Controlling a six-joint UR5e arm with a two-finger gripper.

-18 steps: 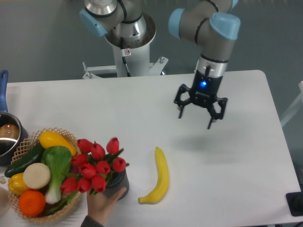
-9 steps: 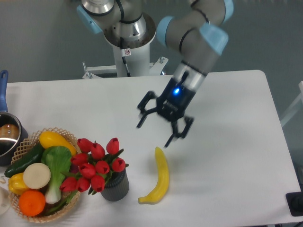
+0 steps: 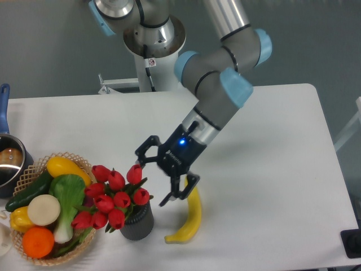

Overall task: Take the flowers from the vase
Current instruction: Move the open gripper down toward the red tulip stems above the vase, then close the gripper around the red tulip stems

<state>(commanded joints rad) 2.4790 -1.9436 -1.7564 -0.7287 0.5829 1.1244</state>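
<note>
- One arm is at work here, and its gripper hangs well above the table, tilted toward the left, right next to the red flowers.
- The two fingers are spread wide with nothing between them; the upper fingertip sits just beside the tallest bud, the lower one hangs above the gap between the vase and the banana (whether that upper tip actually brushes the bud, I can't tell from where I stand).
- The flowers are in the vase, a short dark ribbed cup near the front edge of the table, with the red heads bunched above its rim and leaning a little toward the basket.
- That basket, just left of the vase, holds an orange, a leafy green vegetable, a cucumber and some yellow pieces; a metal pot sits at the far left edge.
- As for progress: I'd say the reach is nearly done, but nothing has been gripped or lifted yet.
- What's left, by my reckoning, is to get the fingers around the stems or the bunch, close them, and draw the flowers straight up out of the vase.
- The vase looks light, so it might tip or come up with the bunch.
</note>
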